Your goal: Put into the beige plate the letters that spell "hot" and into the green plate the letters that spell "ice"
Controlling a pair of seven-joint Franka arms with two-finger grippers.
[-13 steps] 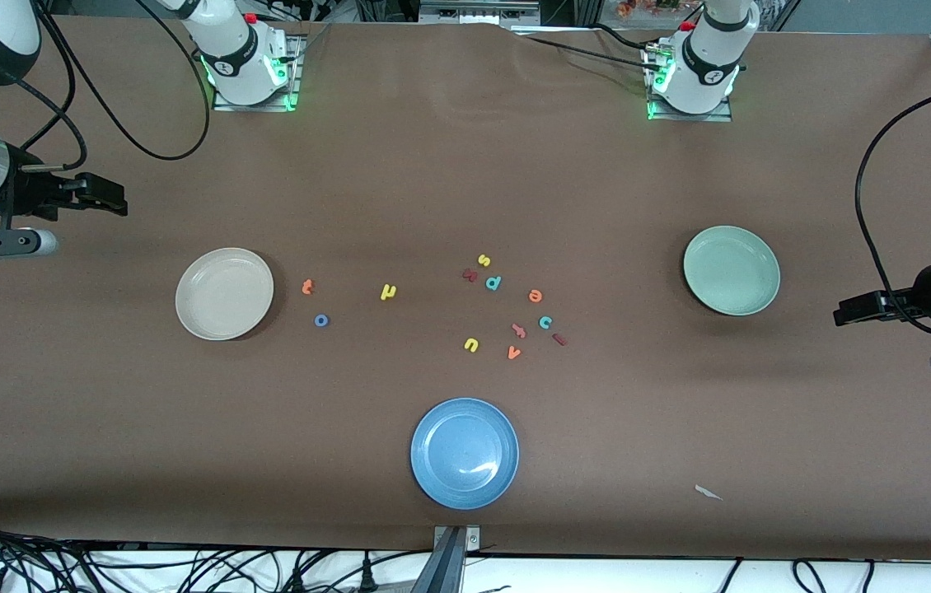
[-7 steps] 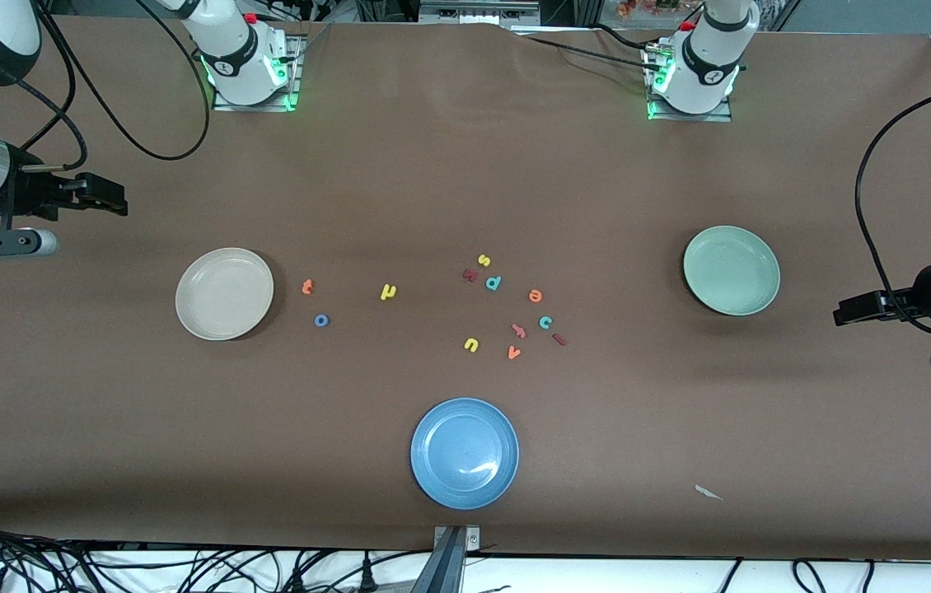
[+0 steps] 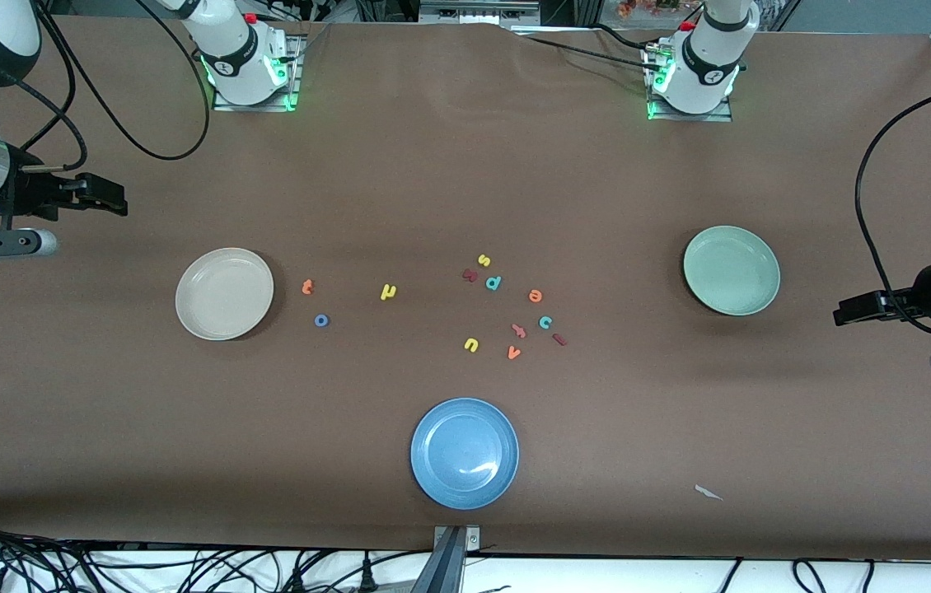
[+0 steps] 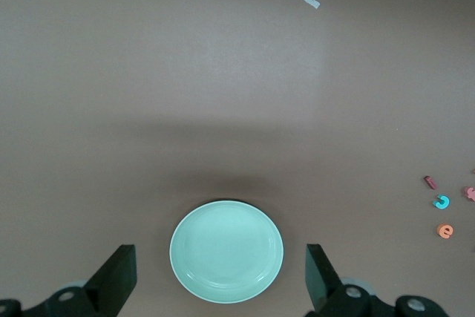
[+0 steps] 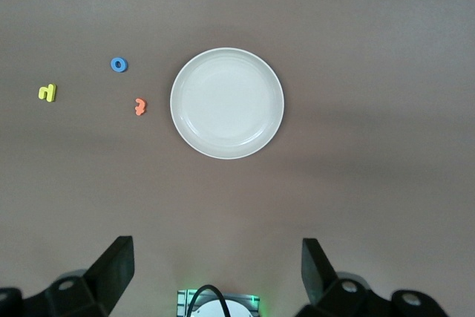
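The beige plate (image 3: 224, 293) (image 5: 227, 103) lies toward the right arm's end with nothing in it. Beside it lie the orange t (image 3: 308, 287) (image 5: 139, 107), blue o (image 3: 321, 320) (image 5: 119, 64) and yellow h (image 3: 387, 291) (image 5: 47, 93). The green plate (image 3: 732, 270) (image 4: 226, 251) lies bare toward the left arm's end. The orange e (image 3: 535, 295) (image 4: 444, 231), teal c (image 3: 545, 322) (image 4: 441, 202) and dark red i (image 3: 560, 339) (image 4: 430, 182) sit mid-table. My right gripper (image 3: 119, 202) (image 5: 216, 246) hangs open and holds nothing over the table's end by the beige plate. My left gripper (image 3: 840, 313) (image 4: 220, 254) hangs open and holds nothing by the green plate.
A blue plate (image 3: 465, 452) lies near the front edge. Other letters mix with the e, c and i: yellow s (image 3: 484, 260), teal p (image 3: 493, 282), yellow u (image 3: 471, 344), orange v (image 3: 513, 353). A white scrap (image 3: 708, 492) lies near the front edge.
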